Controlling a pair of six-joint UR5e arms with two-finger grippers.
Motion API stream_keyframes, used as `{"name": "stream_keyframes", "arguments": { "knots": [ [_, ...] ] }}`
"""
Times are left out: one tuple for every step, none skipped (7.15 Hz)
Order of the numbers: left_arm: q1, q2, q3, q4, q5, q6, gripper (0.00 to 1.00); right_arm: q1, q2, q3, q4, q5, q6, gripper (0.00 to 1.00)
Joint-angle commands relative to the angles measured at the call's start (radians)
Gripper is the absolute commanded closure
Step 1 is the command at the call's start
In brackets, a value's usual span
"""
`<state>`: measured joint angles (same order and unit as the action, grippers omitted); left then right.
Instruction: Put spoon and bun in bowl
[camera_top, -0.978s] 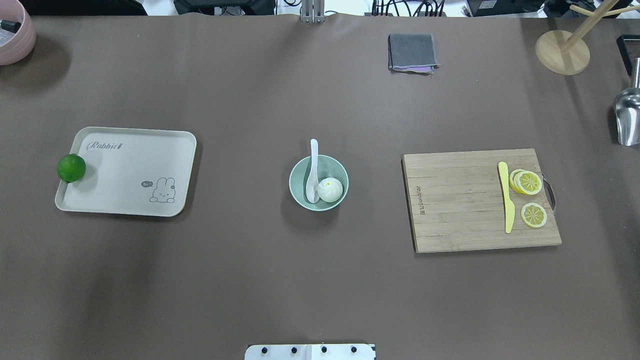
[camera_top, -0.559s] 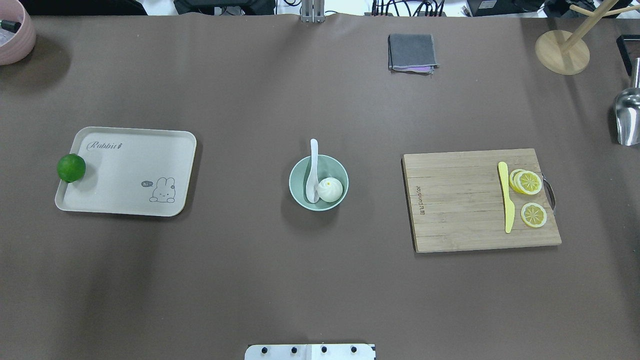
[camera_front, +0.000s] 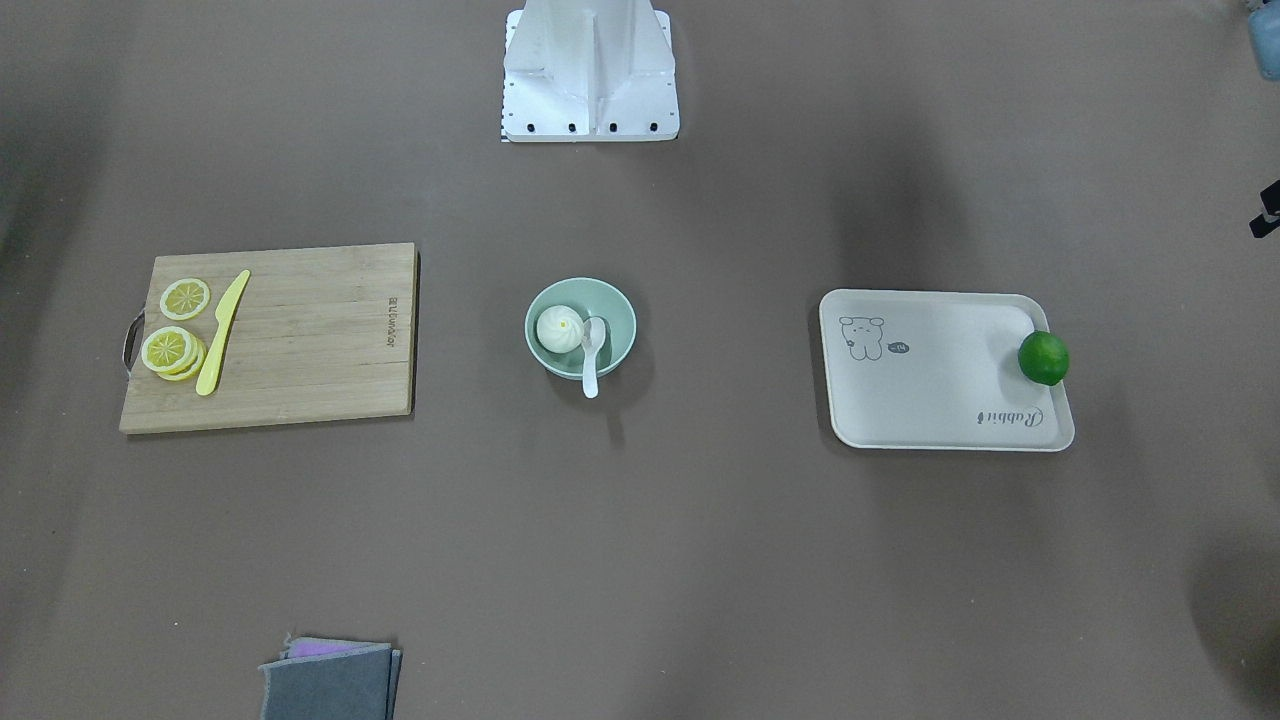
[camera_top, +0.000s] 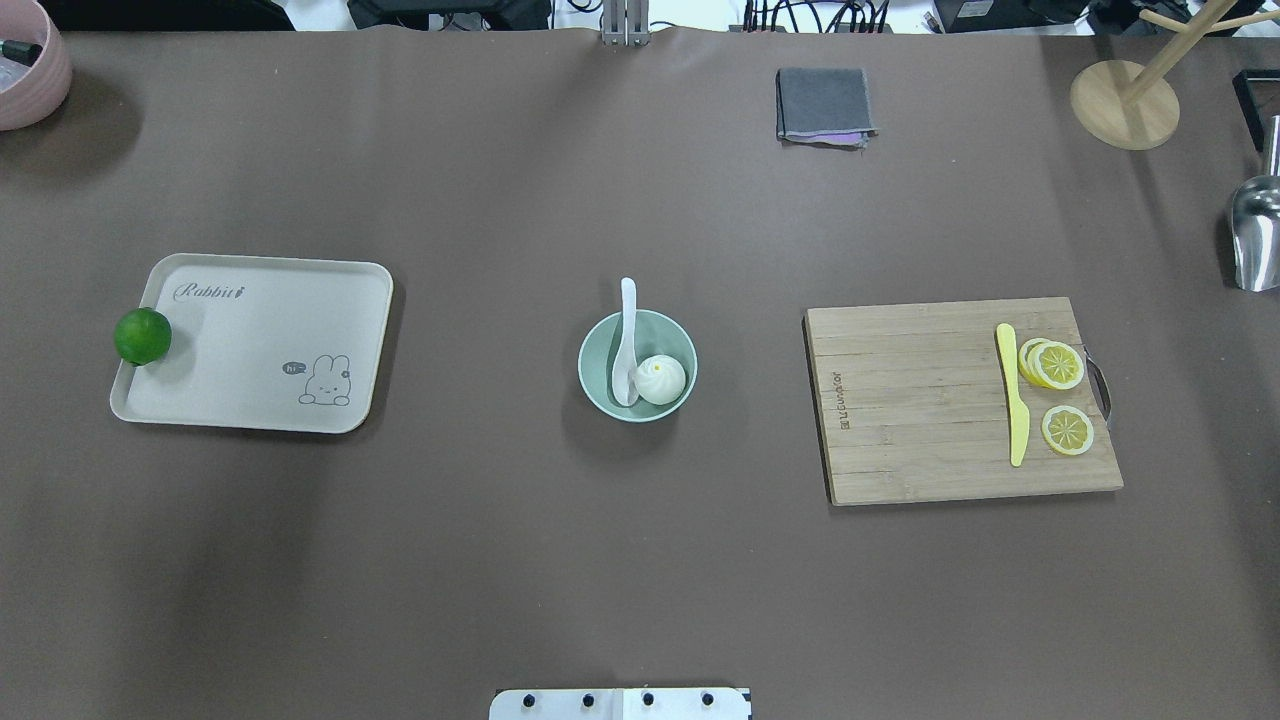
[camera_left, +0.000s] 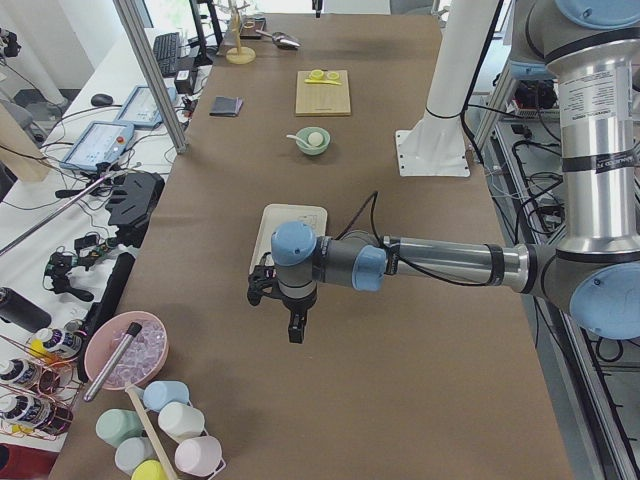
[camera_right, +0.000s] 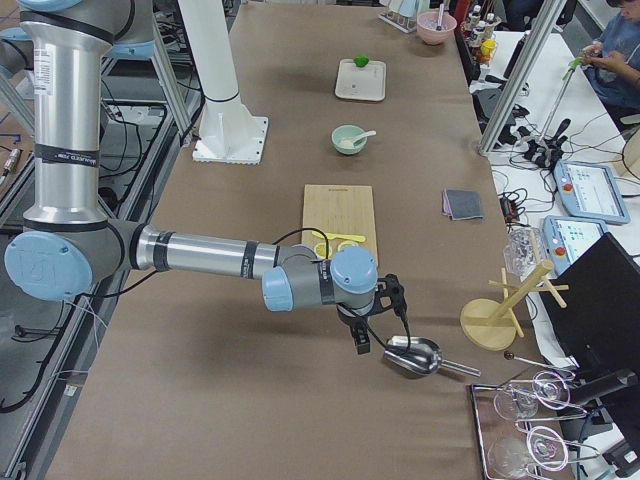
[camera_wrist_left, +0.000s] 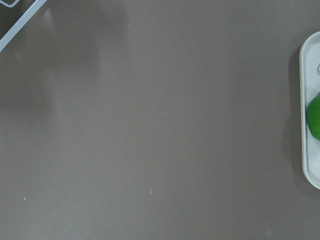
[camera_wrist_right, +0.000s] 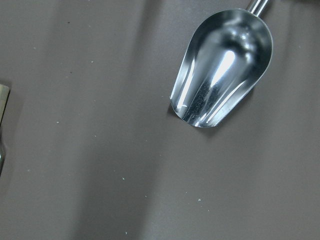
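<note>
The mint-green bowl (camera_top: 668, 335) stands at the table's middle, also in the front view (camera_front: 615, 315). The white bun (camera_top: 661, 379) lies inside it, and the white spoon (camera_top: 626, 330) rests beside the bun with its scoop in the bowl and its handle over the far rim. Both also show in the front view, the bun (camera_front: 559, 328) and the spoon (camera_front: 592, 355). My left gripper (camera_left: 295, 330) hangs over the table's left end, beyond the tray. My right gripper (camera_right: 362, 340) hangs over the right end by the metal scoop. I cannot tell whether either is open or shut.
A beige tray (camera_top: 260, 340) with a green lime (camera_top: 142, 336) lies left. A cutting board (camera_top: 930, 400) with a yellow knife (camera_top: 1015, 400) and lemon slices (camera_top: 1055, 365) lies right. A grey cloth (camera_top: 823, 105), wooden stand (camera_top: 1125, 100), metal scoop (camera_wrist_right: 225, 70) and pink bowl (camera_top: 25, 70) line the edges.
</note>
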<state>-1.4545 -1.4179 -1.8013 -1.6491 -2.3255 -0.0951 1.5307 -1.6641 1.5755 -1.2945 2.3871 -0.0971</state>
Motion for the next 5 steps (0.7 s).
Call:
{"name": "stream_keyframes", "arguments": {
  "knots": [
    [0.002,-0.002,-0.006,0.005,0.0,0.0,0.02,0.017,-0.008,0.011,0.003,0.009,0.0,0.0],
    [-0.001,0.005,-0.01,0.009,0.0,0.0,0.02,0.017,-0.008,-0.003,0.007,0.007,-0.001,0.0],
    [0.0,0.017,-0.019,0.005,0.0,0.0,0.02,0.017,-0.012,-0.002,0.007,0.009,-0.001,0.0],
    [0.0,0.019,-0.026,0.005,-0.002,0.0,0.02,0.017,-0.006,-0.006,0.001,0.006,-0.001,0.0],
    [-0.003,0.019,-0.03,0.006,-0.041,0.0,0.02,0.017,-0.011,-0.006,0.0,0.007,-0.001,0.0]
  ]
}}
